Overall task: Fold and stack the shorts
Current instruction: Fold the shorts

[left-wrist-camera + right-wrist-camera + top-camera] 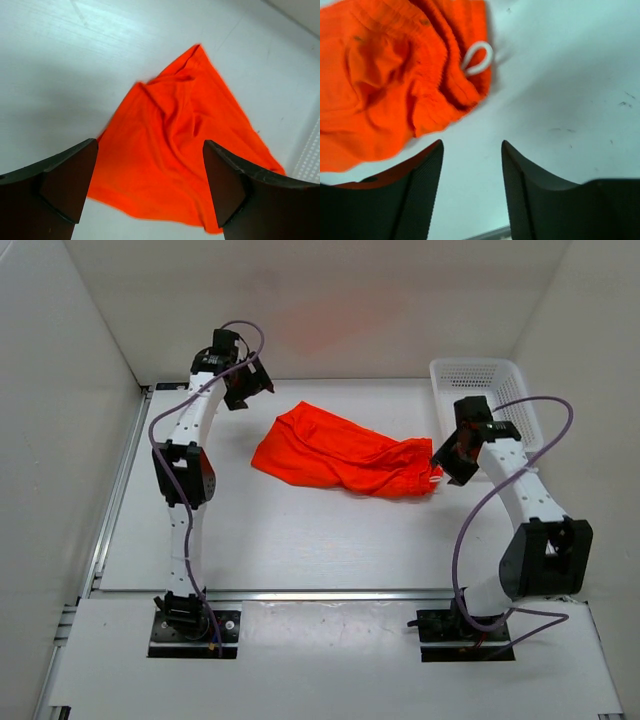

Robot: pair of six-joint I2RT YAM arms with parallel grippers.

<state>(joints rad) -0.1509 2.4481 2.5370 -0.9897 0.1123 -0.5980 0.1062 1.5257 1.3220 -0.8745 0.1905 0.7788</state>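
Looking down from above, the shorts (340,453) lie in a rumpled orange-red heap on the white surface (300,540), toward its far half, unfolded and stretched from left to right. The left tool (245,388) hangs off the heap's far left end, apart from the cloth. The right tool (445,462) sits right at the heap's right end, where a bit of white shows. A white basket (480,375) stands in the far right corner, behind the right arm.

Through the left wrist camera, the left tool (150,145) is spread wide with nothing gripped. The shorts (185,125) lie below it on the surface (60,75), wrinkled and tapering to a point at the far side. A strip of the basket (310,155) shows at the right edge.

Through the right wrist camera, the right tool (472,145) is also parted and holds nothing, with bare surface (560,90) between its fingers (420,190). The shorts (385,75) fill the upper left, their gathered waistband (465,95) nearest, with a loop of white drawstring (477,57) lying on it.
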